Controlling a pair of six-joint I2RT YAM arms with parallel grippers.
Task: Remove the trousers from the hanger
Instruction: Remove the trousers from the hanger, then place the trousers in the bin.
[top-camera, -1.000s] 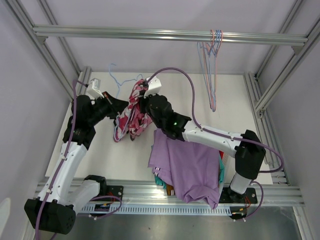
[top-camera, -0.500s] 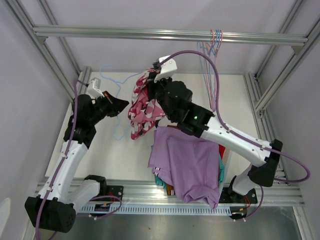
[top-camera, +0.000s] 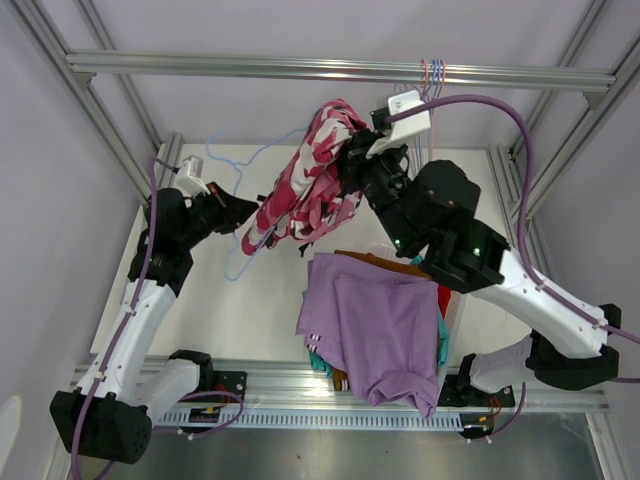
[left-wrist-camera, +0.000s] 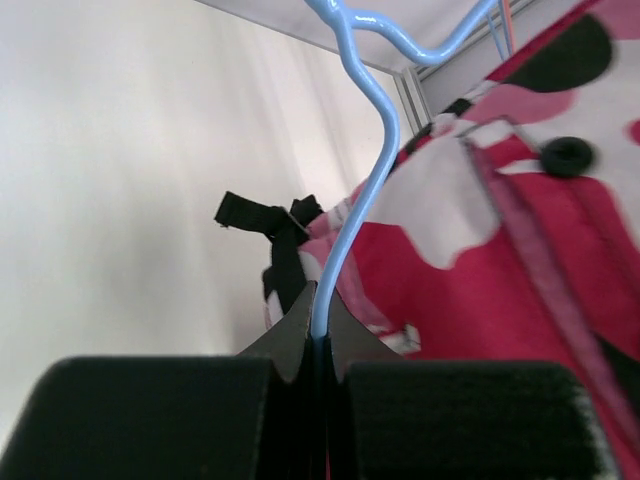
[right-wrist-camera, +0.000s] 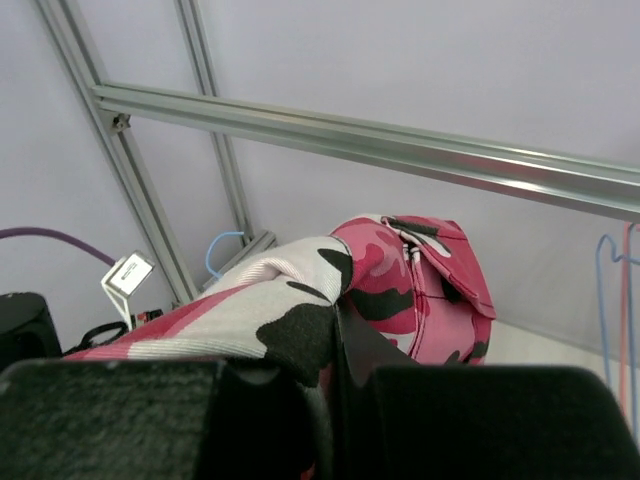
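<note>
The pink-white-black camouflage trousers (top-camera: 310, 180) hang in the air between the two arms, pulled up and to the right. My right gripper (top-camera: 352, 152) is shut on a fold of them (right-wrist-camera: 300, 300) and holds them high above the table. My left gripper (top-camera: 240, 212) is shut on the wire of a light blue hanger (top-camera: 238, 165), seen close in the left wrist view (left-wrist-camera: 365, 190), with the camouflage cloth (left-wrist-camera: 500, 250) right beside it. The lower end of the trousers still lies against the hanger near the left gripper.
A pile of garments lies at the front right, lilac trousers (top-camera: 375, 330) on top, teal (top-camera: 442, 345) and rust-brown (top-camera: 385, 262) edges showing beneath. Several empty hangers (top-camera: 425, 110) hang on the top rail (top-camera: 300, 68) at the back right. Frame posts stand at both sides.
My right gripper has lifted the camouflage trousers up and to the right, away from the table. My left gripper has kept hold of the blue hanger and stayed in place.
</note>
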